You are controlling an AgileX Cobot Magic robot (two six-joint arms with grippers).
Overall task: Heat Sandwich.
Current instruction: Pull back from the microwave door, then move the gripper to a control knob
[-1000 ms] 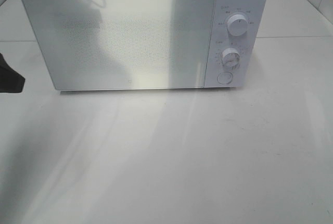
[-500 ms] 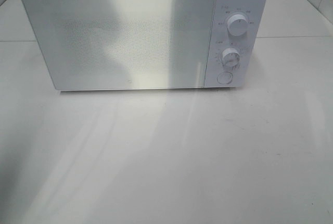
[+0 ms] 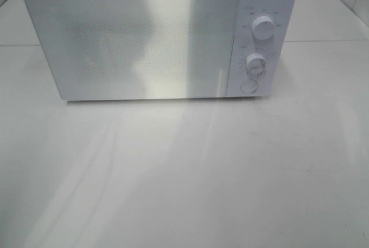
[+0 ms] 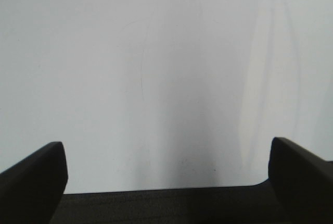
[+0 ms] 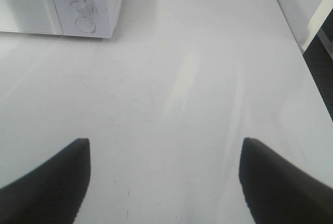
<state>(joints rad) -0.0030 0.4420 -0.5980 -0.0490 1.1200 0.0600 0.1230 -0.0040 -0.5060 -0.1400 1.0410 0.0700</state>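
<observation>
While the microwave (image 3: pixel 158 40) sits at the back of the white table (image 3: pixel 184 173) with its door (image 3: pixel 132 43) shut flush, I cannot see the sandwich in any view and cannot tell where it is; the frosted door panel lets nothing through. The control strip runs down the right side of the oven: an upper dial (image 3: pixel 263 29), a lower dial (image 3: pixel 255 63) and a round button (image 3: pixel 248 86) just under it.

From the high camera, a broad run of tabletop stretches from the microwave's front foot line towards me. A seam in the surface crosses behind the oven on both sides.

My left gripper (image 4: pixel 166 153) has its jaws spread wide apart, holding nothing, over plain white surface; only the two dark fingers (image 4: pixel 36 174) show, at the corners of that view.

My right gripper (image 5: pixel 165 143) also stands apart and holds nothing. It hangs over the table on the control-strip side of the microwave and well apart from it. Beyond it the table's right edge (image 5: pixel 307 62) falls away to a dark gap (image 5: pixel 323 86), with a white upright panel (image 5: pixel 299 0) near the far corner.
</observation>
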